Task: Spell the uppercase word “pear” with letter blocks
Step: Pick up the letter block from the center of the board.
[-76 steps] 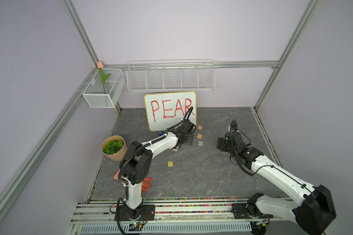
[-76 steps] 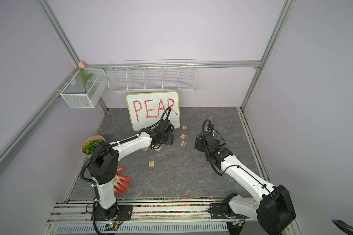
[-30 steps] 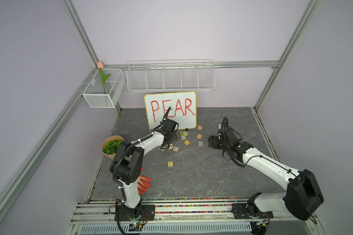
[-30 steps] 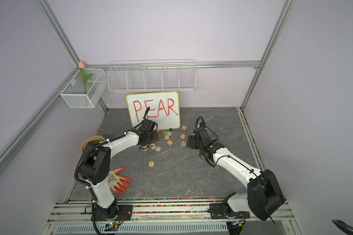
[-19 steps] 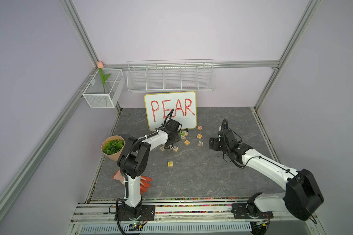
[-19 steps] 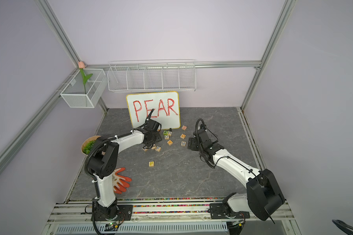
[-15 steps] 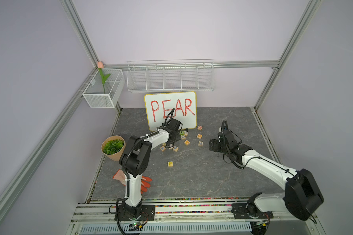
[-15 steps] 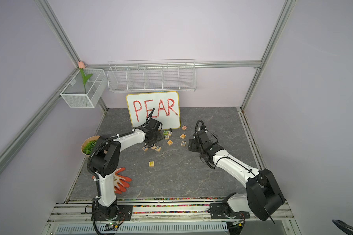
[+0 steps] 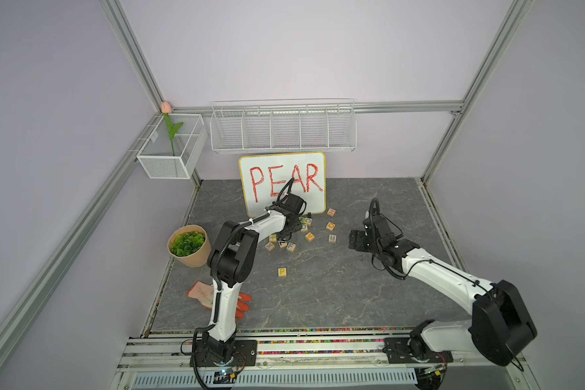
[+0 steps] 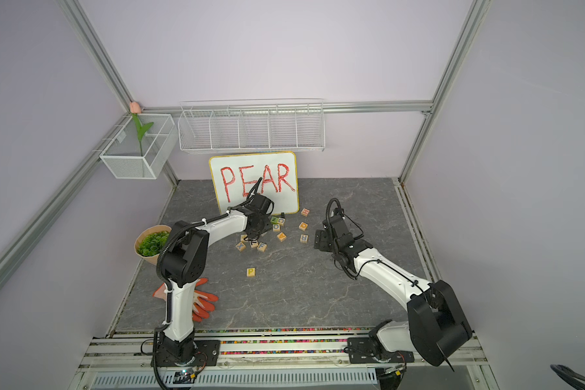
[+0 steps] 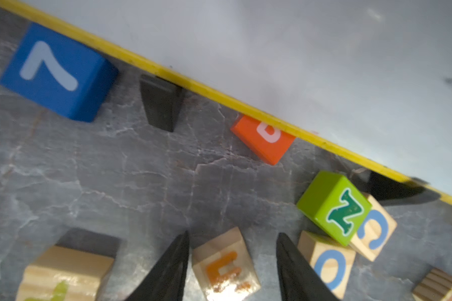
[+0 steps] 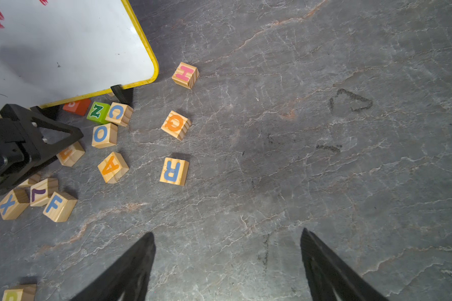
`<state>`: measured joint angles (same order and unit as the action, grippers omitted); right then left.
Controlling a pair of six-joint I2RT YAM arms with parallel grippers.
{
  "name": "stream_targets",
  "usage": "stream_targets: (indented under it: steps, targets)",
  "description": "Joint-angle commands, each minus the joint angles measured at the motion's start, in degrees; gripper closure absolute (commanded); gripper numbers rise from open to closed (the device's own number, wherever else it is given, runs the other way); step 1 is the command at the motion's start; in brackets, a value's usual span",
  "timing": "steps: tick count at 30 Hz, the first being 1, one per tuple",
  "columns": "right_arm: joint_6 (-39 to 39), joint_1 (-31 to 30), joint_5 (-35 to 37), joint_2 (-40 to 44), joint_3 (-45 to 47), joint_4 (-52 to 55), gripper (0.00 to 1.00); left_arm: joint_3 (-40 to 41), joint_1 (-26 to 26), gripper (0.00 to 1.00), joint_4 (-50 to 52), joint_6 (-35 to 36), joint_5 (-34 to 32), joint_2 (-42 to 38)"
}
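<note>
In the left wrist view, the orange E block (image 11: 225, 265) lies on the grey floor between the two black fingers of my left gripper (image 11: 232, 233). One finger is against the block and a gap shows at the other, so the gripper is open around it. In both top views the left gripper (image 9: 288, 232) reaches down into the block cluster in front of the whiteboard. The A block (image 12: 112, 167) and the R block (image 12: 174, 170) lie flat to its right. The P block (image 9: 282, 271) sits alone nearer the front. My right gripper (image 12: 227, 232) hangs open over bare floor, short of the R block.
The yellow-rimmed whiteboard (image 9: 282, 182) reading PEAR stands right behind the cluster. Other blocks lie around: H (image 12: 185, 75), Q (image 12: 176, 125), O (image 12: 104, 135), C (image 12: 119, 114), green N (image 11: 334, 208), a blue 7 (image 11: 58, 73), X and F. A potted plant (image 9: 190, 244) and an orange glove (image 9: 203, 293) are at the left.
My left gripper has shifted slightly left along the whiteboard's foot into the cluster, and its jaws have narrowed around the E block. The right arm has moved down and a little to the left.
</note>
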<state>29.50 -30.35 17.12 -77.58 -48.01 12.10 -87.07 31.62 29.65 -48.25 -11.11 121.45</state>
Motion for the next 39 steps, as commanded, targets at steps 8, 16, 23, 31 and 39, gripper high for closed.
stream_targets:
  steps: [8, 16, 23, 31, 39]
  targets:
    - [-1.9, 0.5, -1.1, 1.1, 1.0, -0.9, 0.11, -4.3, 3.2, 0.55, 6.4, 6.2, -5.1, 3.9]
    - [-1.7, 0.5, -2.7, 0.6, 0.5, -1.1, 0.11, -2.5, 3.6, 0.65, 6.0, 7.6, -6.2, 2.1]
    - [-2.0, 0.4, -4.2, 2.3, 0.9, -1.1, 0.11, 3.5, 4.5, 0.68, 0.9, 11.4, -4.6, -6.3]
    - [-2.9, 0.0, -4.7, 5.6, 2.3, -2.3, 0.11, 15.0, 7.4, 0.7, 0.2, 14.4, -2.6, -20.5]
    - [-1.8, -0.9, -5.7, 7.0, 2.9, -2.2, 0.11, 27.5, 13.4, 0.71, -0.4, 11.7, -1.2, -29.9]
